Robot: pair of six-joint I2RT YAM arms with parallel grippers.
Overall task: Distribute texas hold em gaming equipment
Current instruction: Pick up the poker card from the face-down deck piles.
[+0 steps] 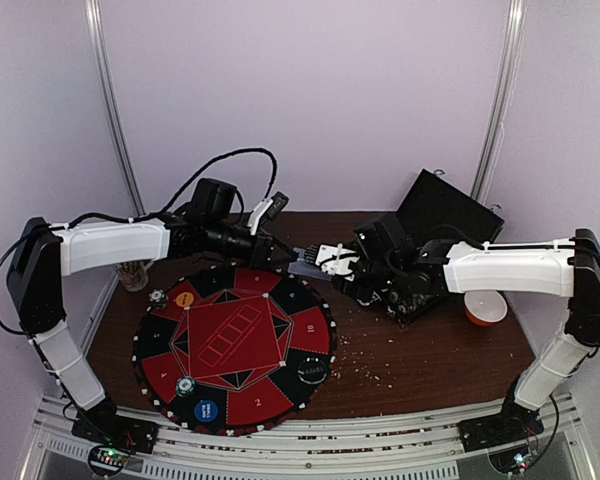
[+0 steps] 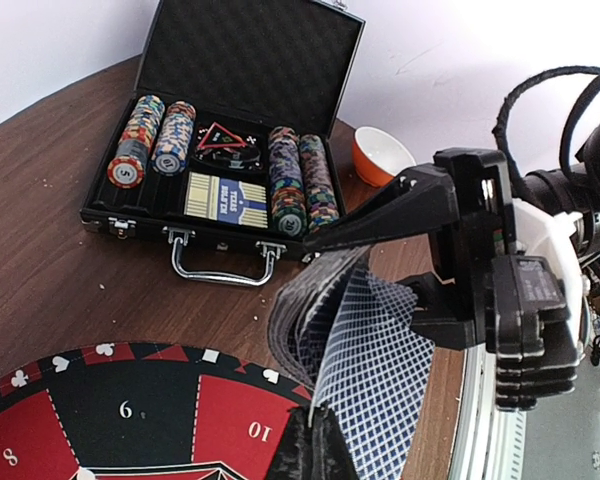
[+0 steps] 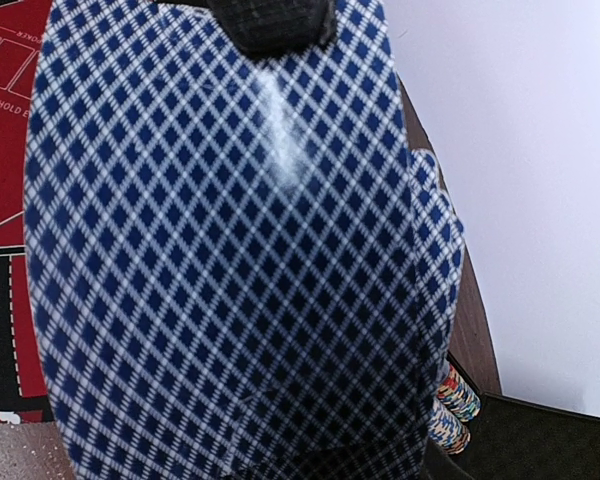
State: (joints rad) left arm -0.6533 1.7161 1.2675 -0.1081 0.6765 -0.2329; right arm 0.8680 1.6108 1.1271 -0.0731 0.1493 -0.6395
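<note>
The right pincer (image 1: 315,262) grips the bowed playing cards (image 2: 370,350) in mid-air so the left pincer (image 2: 308,440), clenched on their edge, can likely peel one off.

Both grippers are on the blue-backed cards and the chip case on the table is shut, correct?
No: the chip case is open, lid up, chips showing, in the left wrist view. The left gripper and right gripper are on the cards.

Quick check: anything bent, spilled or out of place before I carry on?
Yes. The playing cards pinched between the left end effector and right end effector are bowed and splayed apart rather than a flat, square stack. Pale crumbs also lie scattered on the table right of the mat.
</note>
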